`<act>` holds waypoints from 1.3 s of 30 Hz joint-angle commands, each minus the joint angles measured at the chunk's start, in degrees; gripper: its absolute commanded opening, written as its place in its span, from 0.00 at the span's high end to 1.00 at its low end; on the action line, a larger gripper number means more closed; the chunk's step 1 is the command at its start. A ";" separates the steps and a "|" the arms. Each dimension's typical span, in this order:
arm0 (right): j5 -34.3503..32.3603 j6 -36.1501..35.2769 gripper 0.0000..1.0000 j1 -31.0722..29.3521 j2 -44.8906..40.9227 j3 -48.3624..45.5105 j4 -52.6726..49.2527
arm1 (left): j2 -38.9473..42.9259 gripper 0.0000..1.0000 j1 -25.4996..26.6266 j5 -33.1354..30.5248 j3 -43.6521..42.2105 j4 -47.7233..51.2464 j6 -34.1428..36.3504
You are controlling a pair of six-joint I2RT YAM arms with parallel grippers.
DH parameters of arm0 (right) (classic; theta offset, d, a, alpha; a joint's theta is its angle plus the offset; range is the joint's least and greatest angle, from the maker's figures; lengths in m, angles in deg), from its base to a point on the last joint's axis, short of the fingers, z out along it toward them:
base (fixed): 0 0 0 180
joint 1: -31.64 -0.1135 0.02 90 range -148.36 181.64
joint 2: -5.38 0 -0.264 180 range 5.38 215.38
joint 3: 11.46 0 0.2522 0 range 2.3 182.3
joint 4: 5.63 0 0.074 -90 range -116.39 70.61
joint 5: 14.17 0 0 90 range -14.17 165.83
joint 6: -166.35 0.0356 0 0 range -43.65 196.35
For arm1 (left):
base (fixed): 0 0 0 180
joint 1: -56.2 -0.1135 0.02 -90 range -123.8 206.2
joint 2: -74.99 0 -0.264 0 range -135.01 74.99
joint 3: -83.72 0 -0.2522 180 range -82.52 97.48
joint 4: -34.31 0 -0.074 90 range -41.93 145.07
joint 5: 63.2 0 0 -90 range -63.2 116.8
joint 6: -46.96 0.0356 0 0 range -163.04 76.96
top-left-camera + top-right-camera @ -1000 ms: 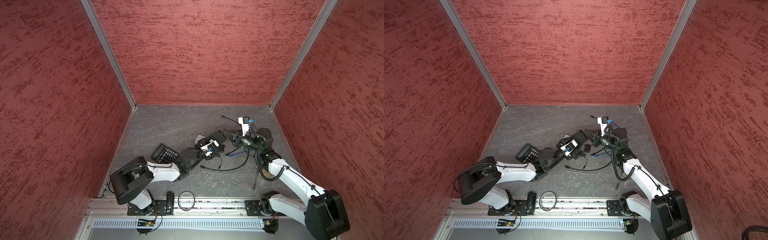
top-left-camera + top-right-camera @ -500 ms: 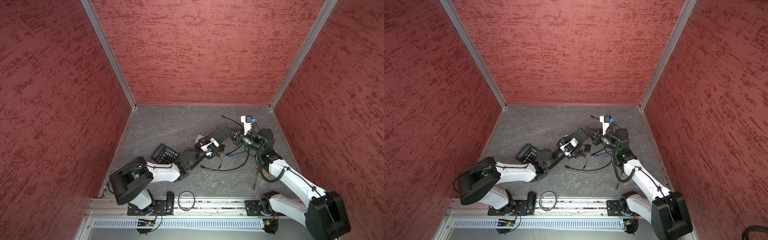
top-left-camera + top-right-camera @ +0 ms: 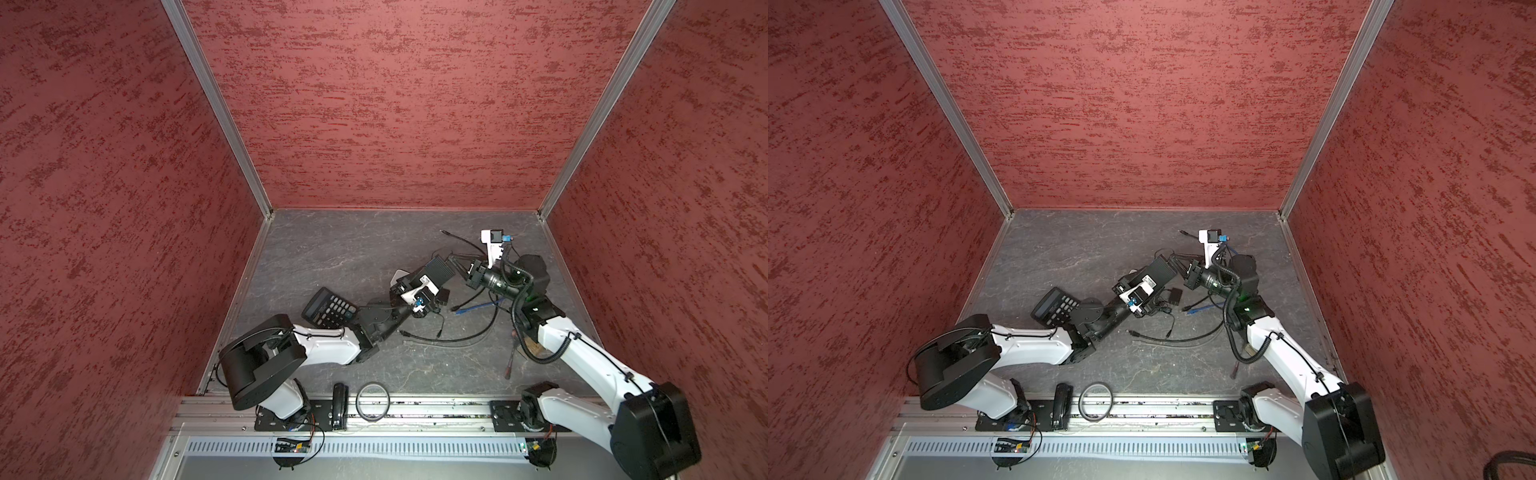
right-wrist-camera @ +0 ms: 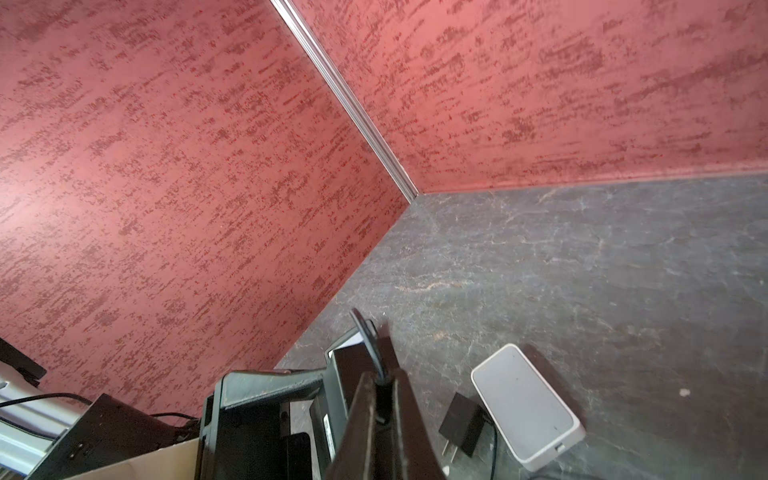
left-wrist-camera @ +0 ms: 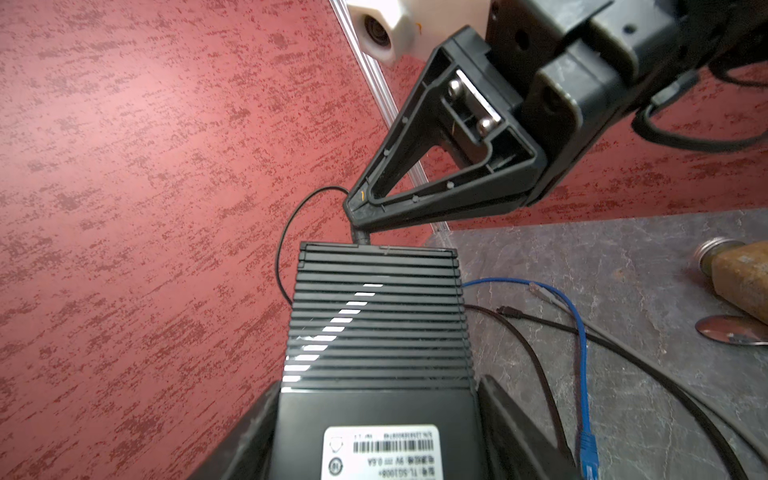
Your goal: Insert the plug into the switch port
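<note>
The left end effector (image 5: 374, 419) stands wide open around the switch (image 5: 378, 324), its fingers (image 5: 511, 424) pressed against the two long sides of the black ribbed box. In both top views the switch (image 3: 439, 269) (image 3: 1156, 270) is held with its free end tilted up off the grey surface (image 3: 332, 257).

The right end effector (image 5: 360, 210) is closed tight on the plug (image 5: 360, 237) and its tips sit just beyond the switch's free end. The plug touches that end face at one corner, but how far it sits in a port cannot be told. Its thin black cable (image 5: 286, 245) loops out past the switch's side.

Around the switch, all on the surface:
- a blue cable (image 5: 582, 332) and two black leads lie beside it, on the right arm's side
- a black adapter (image 4: 461, 424) and a white box (image 4: 525, 401) lie just under it
- a calculator (image 3: 330, 309) lies well back from it, beside the left arm
- a ring (image 3: 373, 401) rests far from it, at the front rail

Nothing stands between the plug and the switch's end face.
</note>
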 commanded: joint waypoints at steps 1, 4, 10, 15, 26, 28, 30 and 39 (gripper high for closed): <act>10.45 -2.66 0.95 -4.83 2.70 -0.22 -13.63 | 2.70 1.00 3.40 7.91 1.18 -8.09 0.99; 10.08 -3.62 0.95 -4.96 3.62 0.21 -15.01 | 2.28 1.00 3.36 6.06 -0.77 -9.60 0.28; 7.20 -4.20 0.95 -7.28 6.50 0.00 -15.05 | 1.54 1.00 3.34 4.46 -3.01 -7.52 -1.82; 4.86 -4.50 0.95 -8.50 9.14 -0.48 -14.29 | -0.37 1.00 3.56 2.33 -6.25 -5.09 -6.00; 3.80 -0.77 0.95 -11.01 18.03 -4.47 -4.72 | -7.27 1.00 5.72 -3.55 -11.79 -10.24 -17.45; 3.86 0.63 0.95 -11.45 19.86 -5.42 -1.79 | -9.74 1.00 6.30 -4.85 -11.57 -11.16 -18.58; 3.86 2.18 0.95 -11.58 22.35 -6.49 1.07 | -12.05 1.00 6.67 -5.91 -11.51 -12.24 -19.45; 3.51 4.86 0.95 -11.56 27.13 -7.84 7.45 | -13.95 1.00 6.72 -8.66 -8.81 -2.67 -23.44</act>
